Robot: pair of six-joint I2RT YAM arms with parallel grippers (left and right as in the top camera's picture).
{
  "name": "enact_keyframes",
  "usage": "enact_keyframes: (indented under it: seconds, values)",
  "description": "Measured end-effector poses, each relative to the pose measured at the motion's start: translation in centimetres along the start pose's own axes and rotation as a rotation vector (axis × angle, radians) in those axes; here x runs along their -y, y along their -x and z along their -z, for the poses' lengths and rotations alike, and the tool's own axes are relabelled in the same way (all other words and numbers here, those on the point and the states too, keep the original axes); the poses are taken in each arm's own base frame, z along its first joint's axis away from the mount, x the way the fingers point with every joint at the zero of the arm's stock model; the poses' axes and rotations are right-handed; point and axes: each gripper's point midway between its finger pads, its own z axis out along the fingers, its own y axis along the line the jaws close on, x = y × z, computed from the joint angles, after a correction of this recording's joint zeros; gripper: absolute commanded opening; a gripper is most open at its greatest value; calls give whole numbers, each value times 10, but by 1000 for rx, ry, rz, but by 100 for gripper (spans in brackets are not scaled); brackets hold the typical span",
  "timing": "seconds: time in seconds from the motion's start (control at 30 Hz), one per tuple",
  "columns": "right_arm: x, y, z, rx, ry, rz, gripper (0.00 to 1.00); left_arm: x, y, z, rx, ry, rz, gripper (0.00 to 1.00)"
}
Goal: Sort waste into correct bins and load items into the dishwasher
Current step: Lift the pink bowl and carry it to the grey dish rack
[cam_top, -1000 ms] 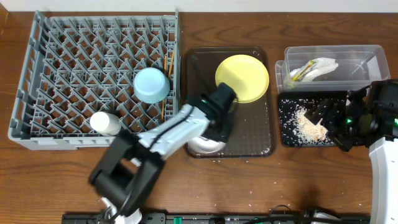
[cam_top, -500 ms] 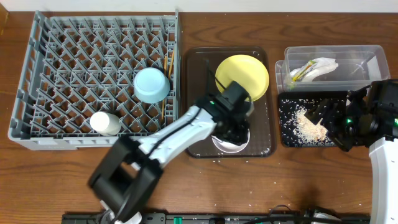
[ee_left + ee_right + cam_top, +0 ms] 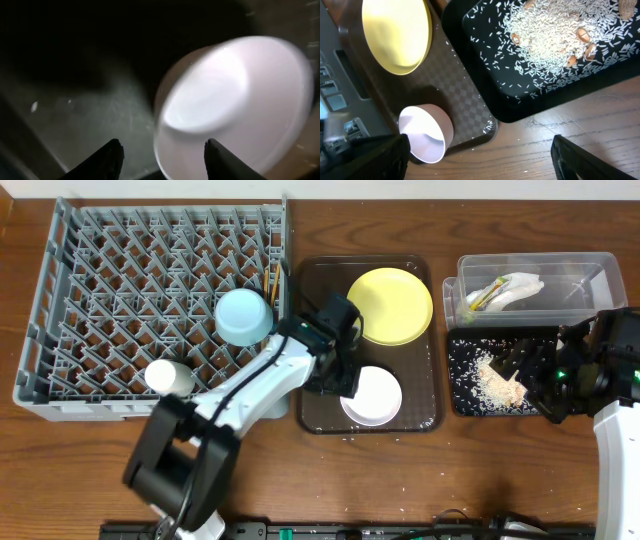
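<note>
The left hand (image 3: 163, 145) hangs half open and empty beside the white bowl (image 3: 372, 395) on the tray (image 3: 320, 290). A careless closing could tip the bowl. The right hand (image 3: 481, 142) gapes wide, empty.

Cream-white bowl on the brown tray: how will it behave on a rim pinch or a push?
The cream-white bowl looks rigid with a thin rim, so a rim pinch should hold without flexing. The sheen on its inside suggests a smooth surface that may slip in a light pinch. Sitting upright on the brown tray, it would likely slide rather than tip if pushed low.
</note>
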Motion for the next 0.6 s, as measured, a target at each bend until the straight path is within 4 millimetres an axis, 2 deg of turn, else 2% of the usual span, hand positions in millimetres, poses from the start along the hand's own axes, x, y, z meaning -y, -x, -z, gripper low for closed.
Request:
enact_keyframes:
  seconds: [0.07, 0.2, 0.43, 0.53, 0.6]
  values:
    - [0, 0, 0, 0, 0, 0, 88, -6, -1, -16, -24, 15, 7, 42]
    - [0, 0, 0, 0, 0, 0, 88, -13, -3, -36, -59, 30, 5, 10]
    - [0, 0, 0, -1, 0, 0, 88, -13, -5, -37, -62, 27, -4, 7]
    - [0, 0, 0, -1, -1, -1, 88, -15, -10, -24, -70, 35, 7, 7]
    - [0, 0, 0, -2, -1, -1, 88, -18, -7, -1, -37, 48, 17, 7]
